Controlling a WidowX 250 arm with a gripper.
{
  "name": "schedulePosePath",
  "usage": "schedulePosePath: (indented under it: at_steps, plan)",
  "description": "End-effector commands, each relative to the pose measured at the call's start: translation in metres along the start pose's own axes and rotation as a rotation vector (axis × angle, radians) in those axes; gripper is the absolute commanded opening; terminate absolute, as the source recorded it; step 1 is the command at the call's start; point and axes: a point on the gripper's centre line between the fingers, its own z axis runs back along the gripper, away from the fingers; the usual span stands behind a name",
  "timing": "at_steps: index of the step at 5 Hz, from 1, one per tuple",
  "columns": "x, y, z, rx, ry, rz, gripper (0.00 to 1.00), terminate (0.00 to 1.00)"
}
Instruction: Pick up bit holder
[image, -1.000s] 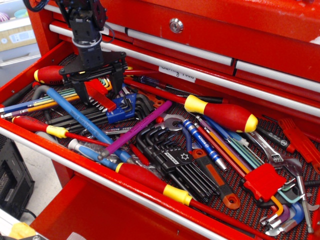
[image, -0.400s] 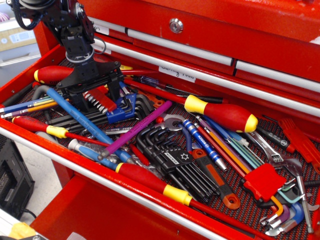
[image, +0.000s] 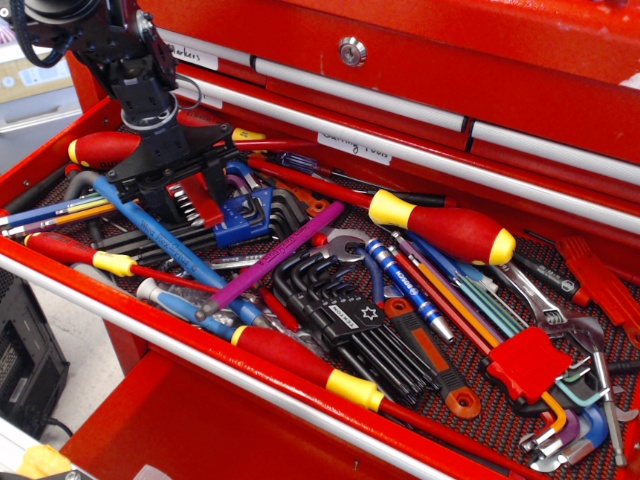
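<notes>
The bit holder is a small red strip with short silvery bits along its left edge. It lies at the back left of the open red tool drawer, tilted between the black fingers of my gripper. The gripper comes down from the upper left, leaning, and appears shut on the holder. The holder is low, just over the tools beneath it. The arm hides its top edge.
A blue clip of black hex keys lies right beside the holder. A blue-handled tool, a purple one, red-yellow screwdrivers, a black hex-key set and a red block with coloured keys crowd the drawer. The upper drawer fronts stand behind.
The arm has swung to the left and tilted. The gripper has come down around the bit holder, which has shifted slightly left and turned with the fingers.
</notes>
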Motion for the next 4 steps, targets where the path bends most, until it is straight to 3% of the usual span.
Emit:
schedulePosePath:
  at_steps: [1, 2, 3, 4]
  plan:
    - [-0.001, -0.005, 0.011, 0.02, -0.015, -0.031, 0.0, 0.0]
    - [0.001, -0.02, 0.046, 0.077, -0.056, -0.078, 0.0, 0.0]
    - [-0.006, -0.032, 0.095, 0.19, -0.066, -0.023, 0.0, 0.0]
    - [-0.008, -0.035, 0.144, 0.251, -0.069, 0.043, 0.0, 0.0]
